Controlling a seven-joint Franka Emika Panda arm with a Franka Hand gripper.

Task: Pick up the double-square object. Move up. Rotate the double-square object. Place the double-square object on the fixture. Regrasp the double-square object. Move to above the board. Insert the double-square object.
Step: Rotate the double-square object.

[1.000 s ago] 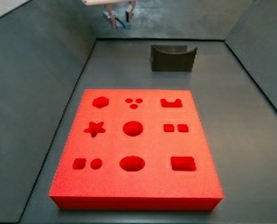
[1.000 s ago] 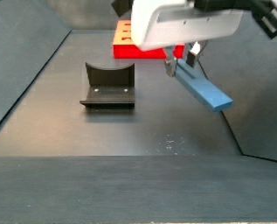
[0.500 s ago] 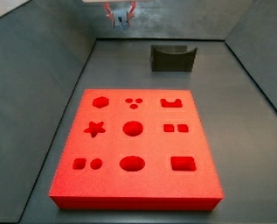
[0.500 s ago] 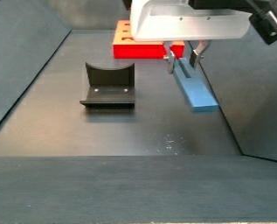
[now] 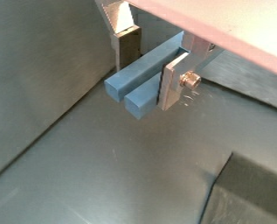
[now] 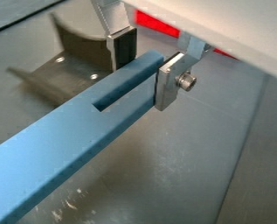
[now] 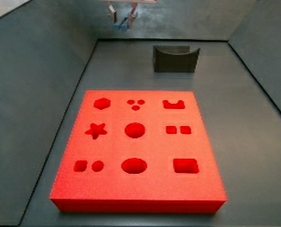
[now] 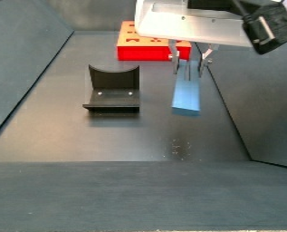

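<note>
Long blue-grey double-square bar [image 8: 186, 92] pinched in end effector [image 8: 189, 57], airborne beside dark notched fixture [image 8: 111, 89]; rotate step, next set it on fixture.

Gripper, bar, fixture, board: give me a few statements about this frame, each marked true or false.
1. The gripper is shut on the blue bar. True.
2. The bar rests in the fixture's notch. False: it hangs in the air beside the fixture, apart from it.
3. The red board has a star cutout. True.
4. A peg already fills the board's double-square hole. False: every cutout looks empty in a side view.
5. In a wrist view the silver fingers clamp the bar near one end. True.
</note>
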